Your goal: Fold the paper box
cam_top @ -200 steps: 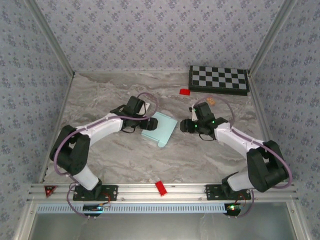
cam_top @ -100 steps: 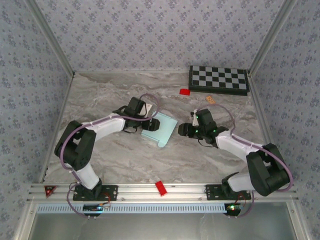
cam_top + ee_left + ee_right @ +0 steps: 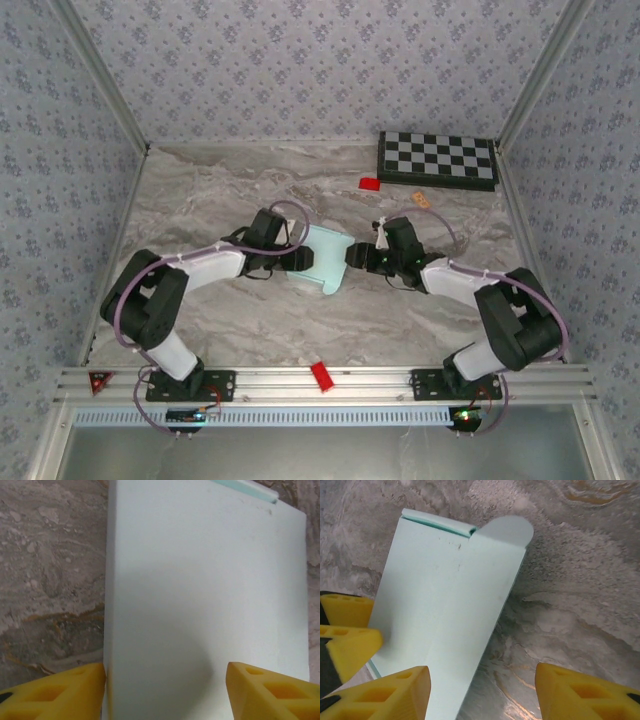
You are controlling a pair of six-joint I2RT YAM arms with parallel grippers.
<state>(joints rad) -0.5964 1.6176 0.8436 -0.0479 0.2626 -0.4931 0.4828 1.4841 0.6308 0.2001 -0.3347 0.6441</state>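
Toward the left of the marbled tabletop (image 3: 200, 190), the left hand (image 3: 166, 672) reaches the paper box (image 3: 322, 258) with its yellow fingers parted, released. One finger (image 3: 55, 692) touches the box's long edge and the other (image 3: 275, 692) sits over its pale blue face. Mid-tabletop, the box lies between both hands, a rounded flap (image 3: 507, 530) sticking out at one end. Just right of it, the right hand (image 3: 482, 672) is partly open and released, one finger (image 3: 385, 695) overlapping the box's near end, the other over bare marble. Far right at the back rests a black-and-white checkerboard (image 3: 437, 160), with a small red piece (image 3: 370, 183) near it.
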